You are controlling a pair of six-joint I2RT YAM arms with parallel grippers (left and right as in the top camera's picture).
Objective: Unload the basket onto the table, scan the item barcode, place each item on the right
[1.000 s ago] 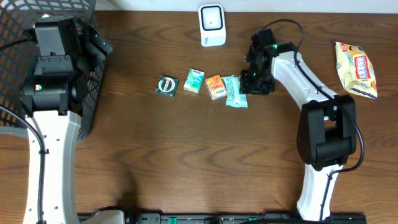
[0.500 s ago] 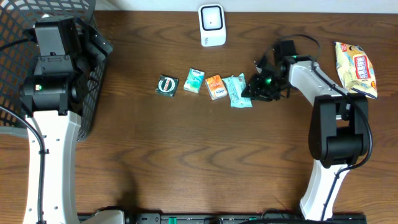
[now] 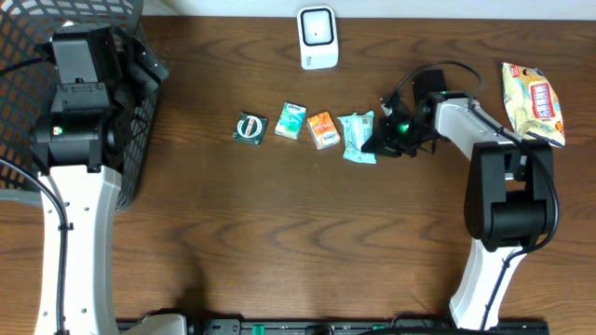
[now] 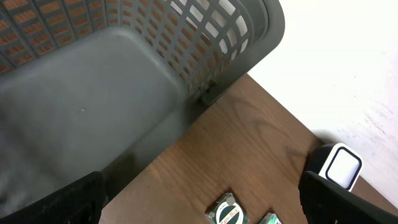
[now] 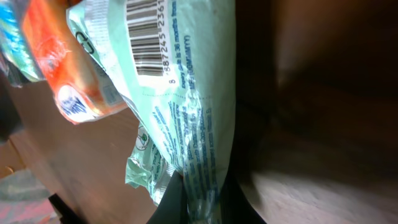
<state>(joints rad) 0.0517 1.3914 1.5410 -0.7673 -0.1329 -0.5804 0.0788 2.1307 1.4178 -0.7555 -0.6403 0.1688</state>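
At far left, the left claw (image 4: 202, 200) is being held spread wide and empty over the basket (image 3: 19, 93), well apart from the items. On the counter (image 3: 279, 242) right of centre, the mint-green pouch (image 3: 358, 137), long axis roughly front to back, is being pinched at its right edge by the nearer right claw (image 3: 379, 140); the scanner (image 3: 317, 37) is lying behind-left. A second ago that claw was being held part open.

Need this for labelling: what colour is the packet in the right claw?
A pale mint-green plastic packet, black barcode; clearest in right wrist view.
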